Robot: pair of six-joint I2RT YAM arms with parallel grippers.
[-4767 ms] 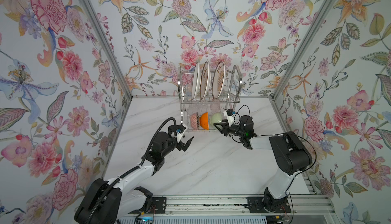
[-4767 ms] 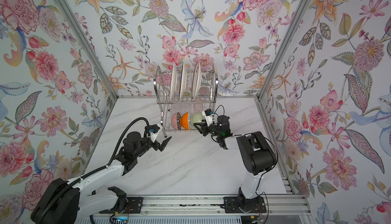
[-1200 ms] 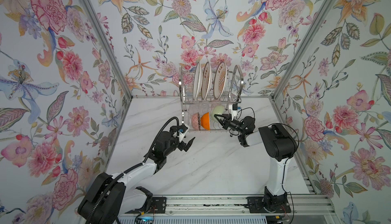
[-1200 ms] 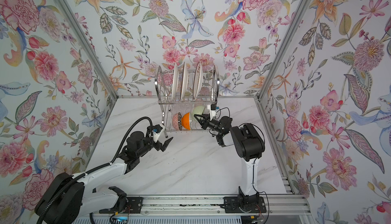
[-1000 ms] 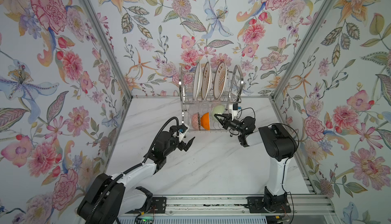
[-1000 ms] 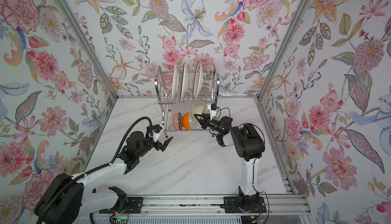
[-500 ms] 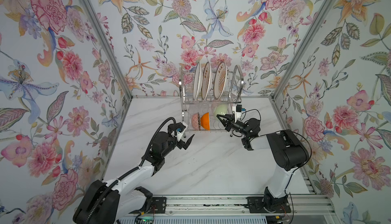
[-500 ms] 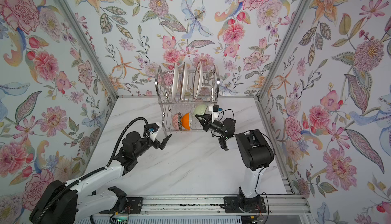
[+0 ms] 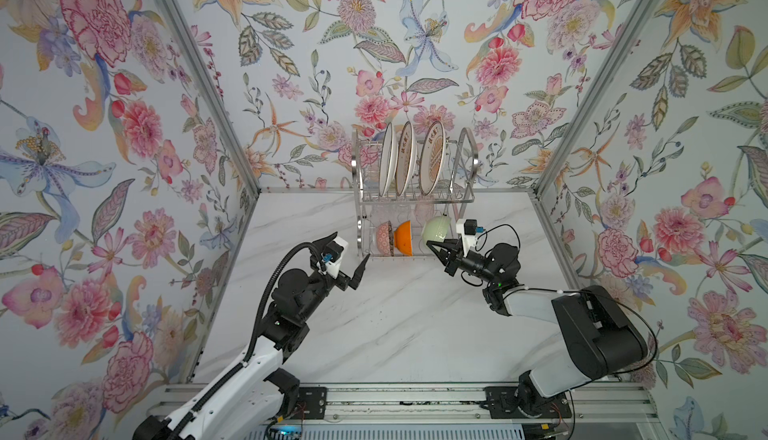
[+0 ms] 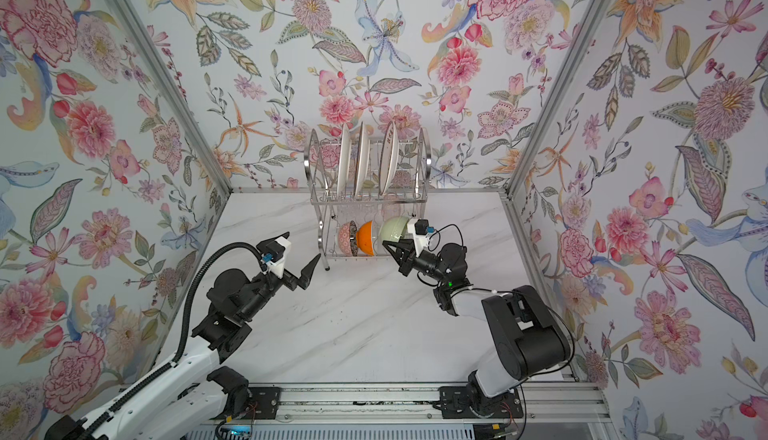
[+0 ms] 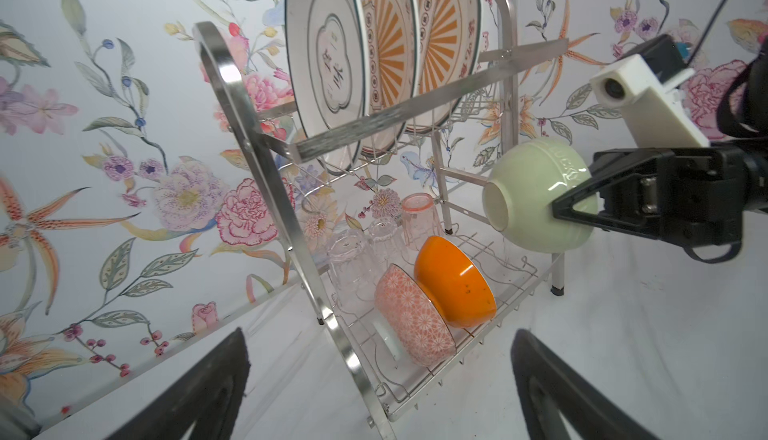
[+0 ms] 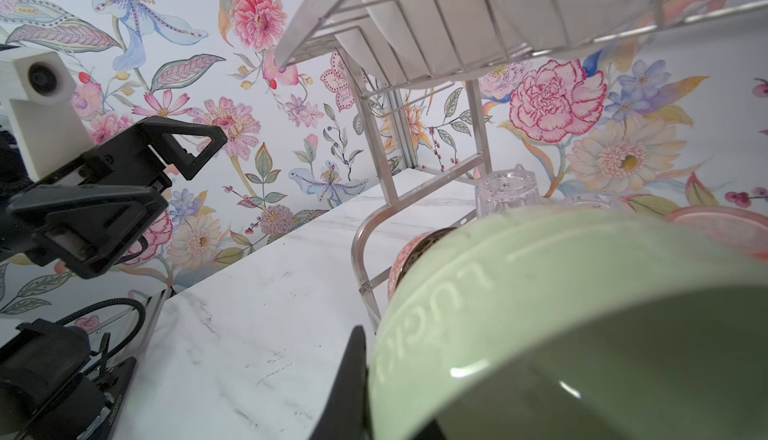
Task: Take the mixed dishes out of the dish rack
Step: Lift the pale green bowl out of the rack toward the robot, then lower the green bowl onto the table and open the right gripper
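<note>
over marble tabletop (image 9: 395, 334), right hand (image 9: 435, 246) clamps green bowl (image 9: 437, 227) by rack (image 9: 466, 200); left hand (image 9: 349, 247) spread.

Rack (image 11: 415, 105) holds upright plates (image 9: 405, 159); patterned bowl (image 11: 415, 321), orange bowl (image 11: 457, 284) below; green bowl (image 11: 536, 192) aloft, tipped sideways.

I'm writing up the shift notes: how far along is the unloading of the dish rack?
Done: nothing looks unloaded yet. In hand: the right gripper is shut on the green bowl, held in the air by the rack; the left gripper is open nearby. Left: three plates on top, the patterned bowl, orange bowl and cups below.
</note>
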